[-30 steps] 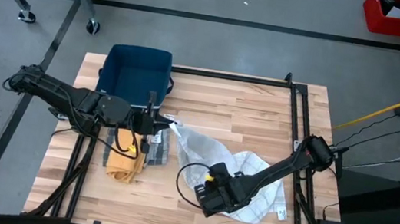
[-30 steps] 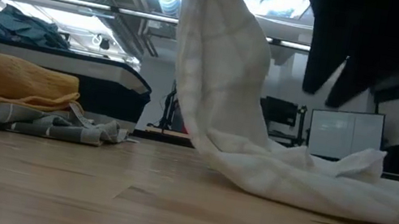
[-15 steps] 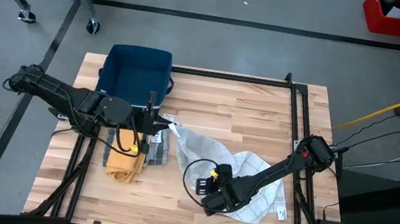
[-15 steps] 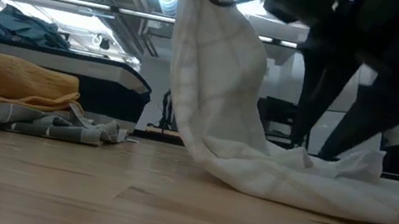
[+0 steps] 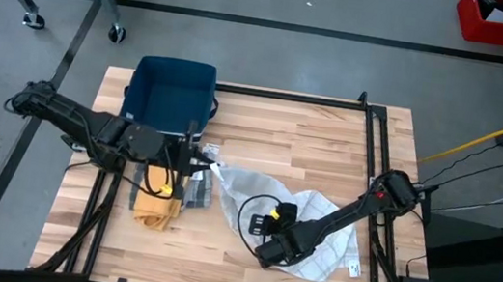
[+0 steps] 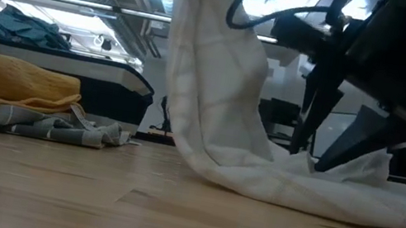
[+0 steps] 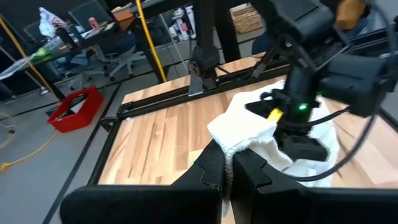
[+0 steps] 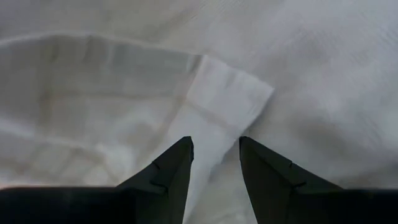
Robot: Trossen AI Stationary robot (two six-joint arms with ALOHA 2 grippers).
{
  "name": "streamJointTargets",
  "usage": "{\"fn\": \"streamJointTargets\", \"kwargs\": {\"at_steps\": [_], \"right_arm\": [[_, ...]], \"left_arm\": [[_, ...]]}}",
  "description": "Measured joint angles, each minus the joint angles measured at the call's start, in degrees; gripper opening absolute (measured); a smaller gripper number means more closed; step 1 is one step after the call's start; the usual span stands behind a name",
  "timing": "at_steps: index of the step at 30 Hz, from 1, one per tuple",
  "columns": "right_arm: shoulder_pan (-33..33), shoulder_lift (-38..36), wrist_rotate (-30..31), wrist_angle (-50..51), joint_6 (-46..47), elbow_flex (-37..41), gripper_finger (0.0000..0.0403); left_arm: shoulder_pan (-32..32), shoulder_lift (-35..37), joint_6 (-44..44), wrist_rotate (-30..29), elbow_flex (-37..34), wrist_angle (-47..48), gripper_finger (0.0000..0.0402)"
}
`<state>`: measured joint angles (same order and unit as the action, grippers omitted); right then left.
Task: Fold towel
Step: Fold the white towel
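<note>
White checked towel (image 5: 295,217) lies crumpled on the right half of the wooden table (image 5: 311,134), with one corner lifted clear of the surface. In the low view the raised part hangs as a tall drape (image 6: 210,73) that runs down into the rest of the cloth spread flat on the boards.

Left gripper (image 5: 206,162): reaches in from the left edge, near the table's middle. Fingers together, clamped on the lifted towel corner. Left wrist view confirms this: the two dark fingers (image 7: 211,171) are closed with a bunched white hem (image 7: 239,134) pinched between them.

Right gripper (image 5: 268,251): arm comes in from the right edge and angles down to the near side of the towel. Right wrist view shows its fingers (image 8: 171,168) apart, with a folded edge of towel (image 8: 227,102) lying just beyond the tips. Nothing is held between them; whether the tips touch the cloth cannot be told.

Other items on the left side of the table:
- Orange cloth (image 5: 155,208) near the front, resting on a grey patterned cloth (image 5: 196,190). Both also show at the left of the low view (image 6: 6,92).
- Dark blue bin (image 5: 172,92) at the far left corner.
</note>
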<state>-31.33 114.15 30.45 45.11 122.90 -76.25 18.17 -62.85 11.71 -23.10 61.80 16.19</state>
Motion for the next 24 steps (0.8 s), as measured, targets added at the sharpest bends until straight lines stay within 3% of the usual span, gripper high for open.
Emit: {"fn": "streamJointTargets", "kwargs": {"at_steps": [10, 14, 24], "right_arm": [[4.16, 3.04, -4.40, 0.08, -0.15, -0.07, 0.0143], [4.39, 3.34, 1.20, -0.31, 0.12, -0.02, 0.0135], [4.35, 3.21, 0.93, -0.23, -5.22, -0.02, 0.0013]], "left_arm": [[3.45, 0.00, -0.10, 0.01, 0.00, -0.01, 0.0000], [4.37, 0.00, -0.10, 0.01, 0.00, -0.01, 0.0000], [4.88, 0.00, 0.28, 0.00, 0.00, 0.42, 0.0000]]}}
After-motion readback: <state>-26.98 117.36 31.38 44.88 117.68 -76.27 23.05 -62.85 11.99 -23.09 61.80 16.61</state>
